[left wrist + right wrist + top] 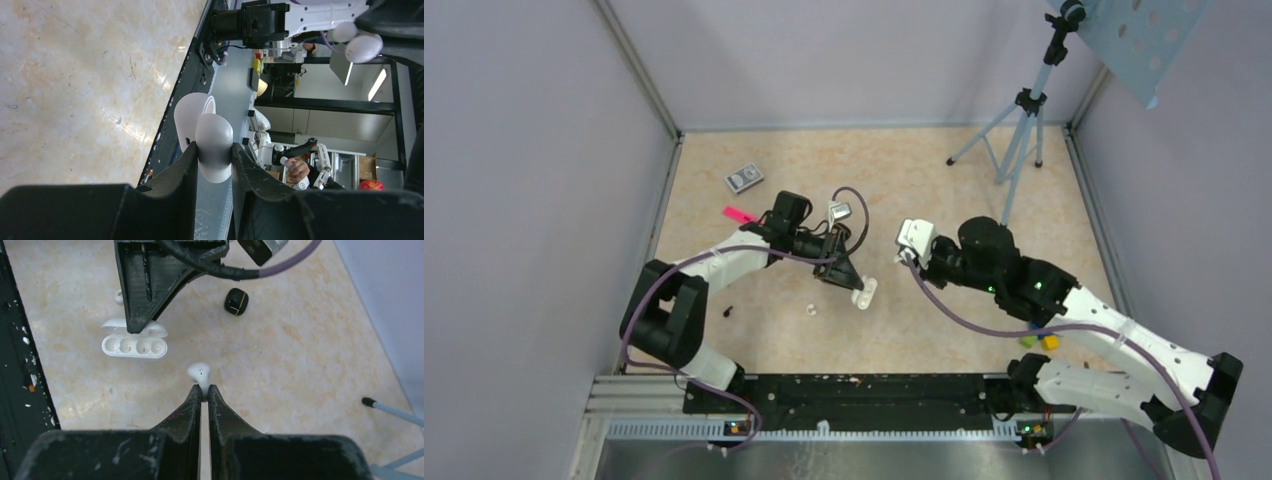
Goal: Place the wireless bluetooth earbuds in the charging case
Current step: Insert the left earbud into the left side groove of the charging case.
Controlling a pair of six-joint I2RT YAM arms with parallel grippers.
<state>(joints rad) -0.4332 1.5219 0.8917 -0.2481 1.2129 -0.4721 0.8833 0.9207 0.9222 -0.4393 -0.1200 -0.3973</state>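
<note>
A loose earbud lies on the table, nearest the arms. Just beyond it, the left gripper is clamped on the open white case. Near the case, the right gripper pinches the other earbud by its stem.

White pill-shaped object — in left claw

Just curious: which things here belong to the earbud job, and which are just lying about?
Job: earbud in right gripper, loose earbud, open white charging case in left gripper.
Lying about: grey card, pink strip, tripod, black pebble.
</note>
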